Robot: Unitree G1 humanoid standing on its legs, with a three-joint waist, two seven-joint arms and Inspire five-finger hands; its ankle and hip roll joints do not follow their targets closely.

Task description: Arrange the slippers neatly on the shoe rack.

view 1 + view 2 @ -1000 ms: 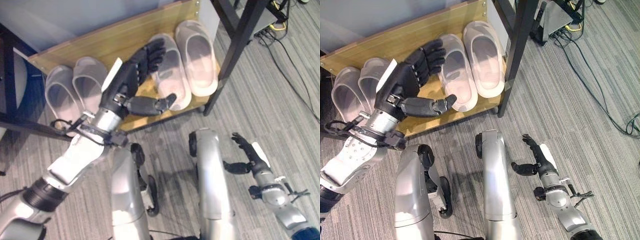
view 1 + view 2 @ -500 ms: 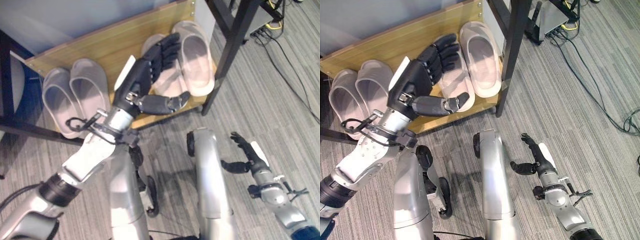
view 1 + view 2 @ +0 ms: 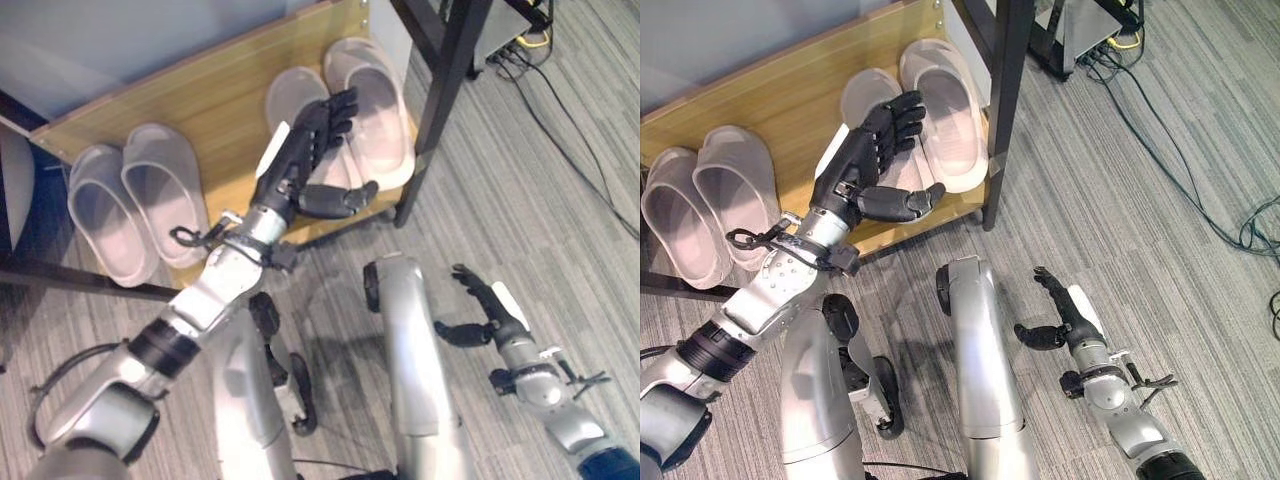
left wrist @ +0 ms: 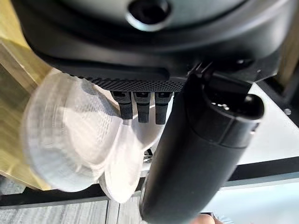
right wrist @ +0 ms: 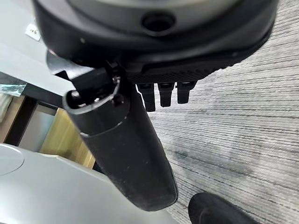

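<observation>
Two pairs of pale slippers lie toes-back on the wooden shoe rack shelf (image 3: 215,110). The left pair (image 3: 130,205) sits side by side near the shelf's left end. Of the right pair, the outer slipper (image 3: 378,100) lies bare, and the inner slipper (image 3: 292,100) is partly covered by my left hand (image 3: 300,155). That hand is open, its fingers straight over the slipper and its thumb out along the shelf's front edge; contact cannot be told. In the left wrist view the pale slippers (image 4: 70,140) lie just past the fingers. My right hand (image 3: 487,305) hangs open low over the carpet.
A black upright post (image 3: 445,90) stands at the shelf's right front corner. A black bar (image 3: 80,278) crosses in front of the left pair. Cables (image 3: 570,120) trail over the grey carpet at the right, with a power strip (image 3: 530,40) at the back.
My left hand has reached right and farther in, from the gap between the pairs to over the right pair's inner slipper. The camera has shifted a little. The right hand stays.
</observation>
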